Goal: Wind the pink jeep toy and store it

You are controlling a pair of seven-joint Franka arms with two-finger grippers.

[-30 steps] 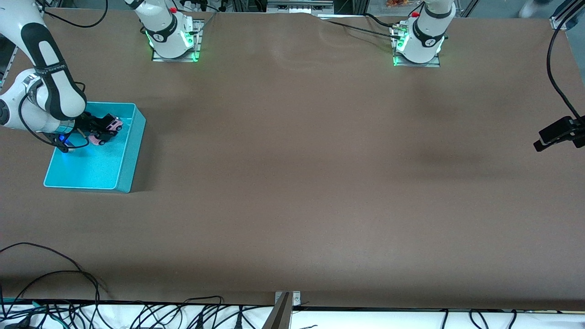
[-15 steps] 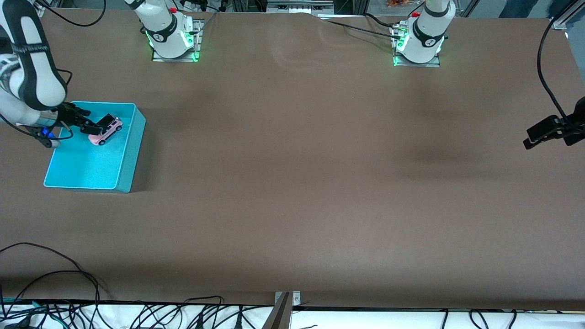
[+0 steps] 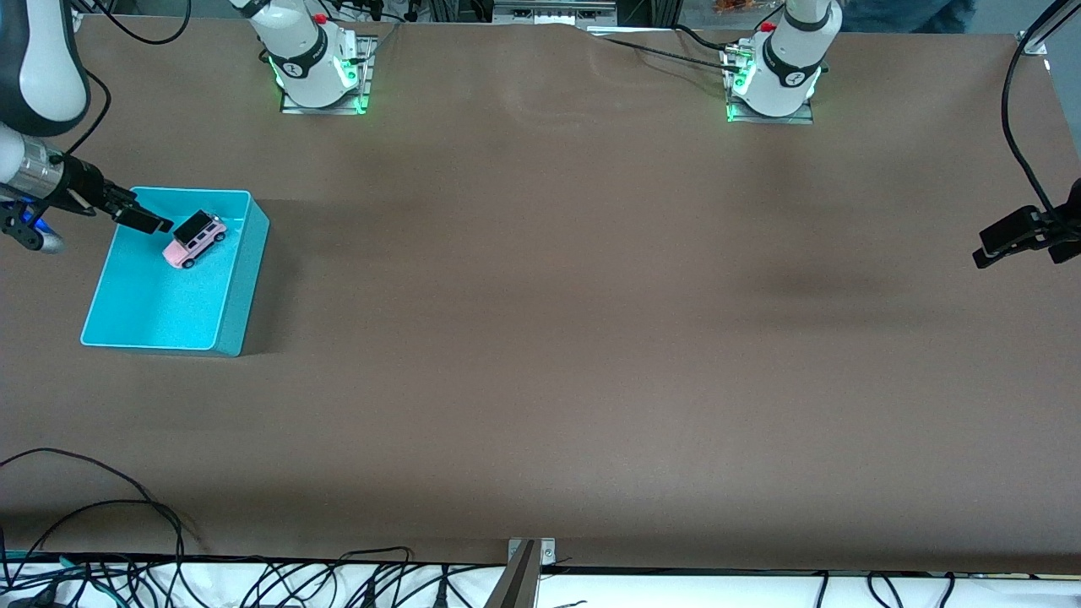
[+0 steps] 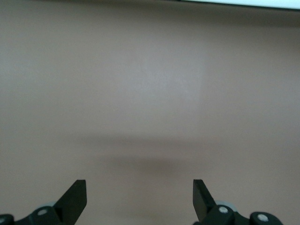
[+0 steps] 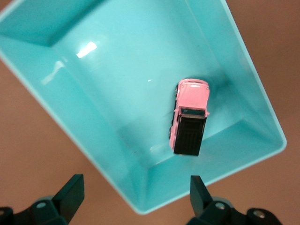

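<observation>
Pink jeep toy (image 3: 195,239) sits inside the turquoise bin (image 3: 241,279), upper left of the front view, in the bin's part closest to the robot bases. It rests on its wheels, black roof up, touched by nothing. Bin stands on the brown table (image 3: 557,338) at the right arm's end.

Front view: right pincer (image 3: 139,215) comes in from the left edge, up in the air over the bin's rim, just beside the jeep but clear of it, fingers spread, nothing held. Left pincer (image 3: 1005,245) is at the right edge of the frame, mid-height, over bare table, well apart from bin and jeep; left arm is waiting. Two arm bases with green lights along the top edge. Cables (image 3: 253,574) run along the bottom edge, off the table.

Left wrist view: only bare brown table with a faint shadow. Two dark fingertips (image 4: 75,199) at the bottom of the frame, set wide apart, nothing between them. Left pincer open.

Right wrist view: looking down into the bin (image 5: 70,108), which fills most of the frame. Jeep (image 5: 190,122) is right of centre, near one corner of the bin floor, pink hood toward the top of the frame. Fingertips (image 5: 70,192) at the bottom edge stand wide, empty, above the bin's rim. Right pincer released.
</observation>
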